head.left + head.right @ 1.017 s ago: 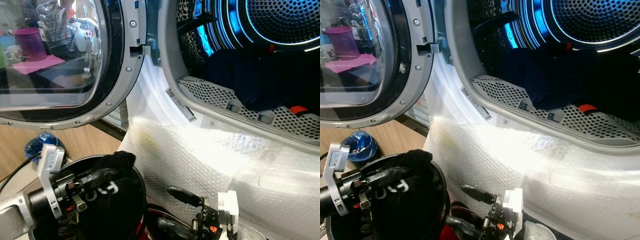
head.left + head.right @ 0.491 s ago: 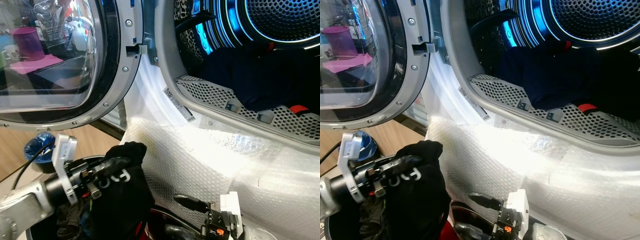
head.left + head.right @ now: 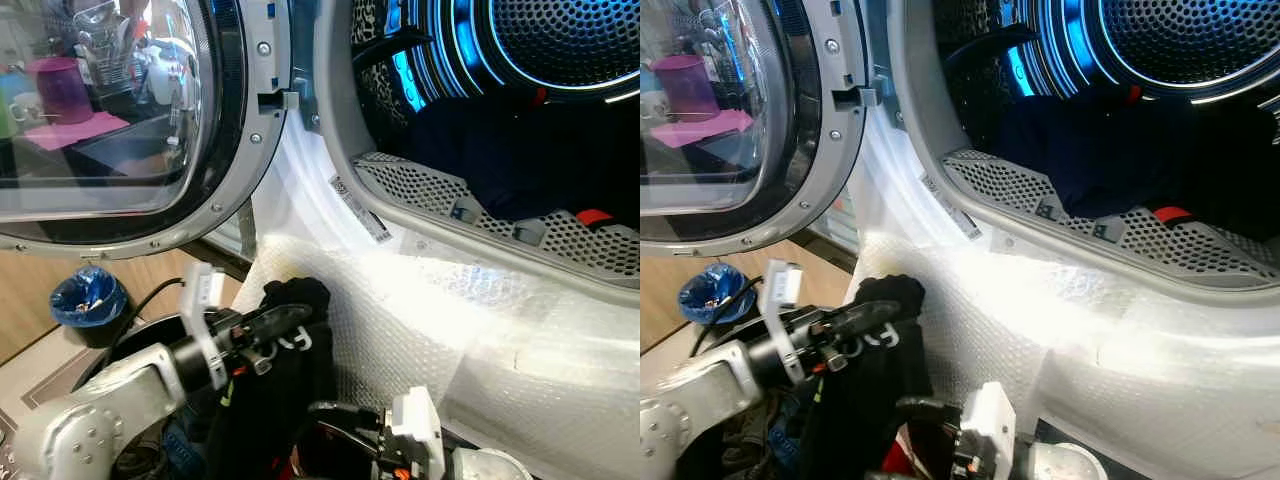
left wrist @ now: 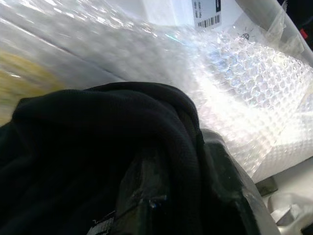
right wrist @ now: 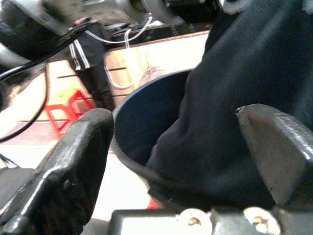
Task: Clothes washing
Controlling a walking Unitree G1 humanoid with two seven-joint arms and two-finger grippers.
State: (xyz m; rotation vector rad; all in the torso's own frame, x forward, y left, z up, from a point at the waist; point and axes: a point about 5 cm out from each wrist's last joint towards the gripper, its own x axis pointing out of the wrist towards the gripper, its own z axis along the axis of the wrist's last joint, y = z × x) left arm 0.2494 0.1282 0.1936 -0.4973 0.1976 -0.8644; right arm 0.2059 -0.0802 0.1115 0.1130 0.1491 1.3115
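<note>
Gripping a black garment [image 3: 262, 390], the left gripper [image 3: 290, 318] has its fingers clenched on the cloth's upper fold, holding it up over the dark bin [image 5: 146, 132] beside the washer's bubble-wrapped front [image 3: 470, 340]. The rest of the garment hangs down into the bin. The right gripper [image 5: 181, 147] sits low beside the hanging cloth, its 2 fingers [image 5: 73, 166] spread apart, the cloth between them ungripped. Above, the washer door [image 3: 110, 120] stands open, and dark clothes [image 3: 520, 160] lie in the blue-lit drum [image 3: 560, 40].
</note>
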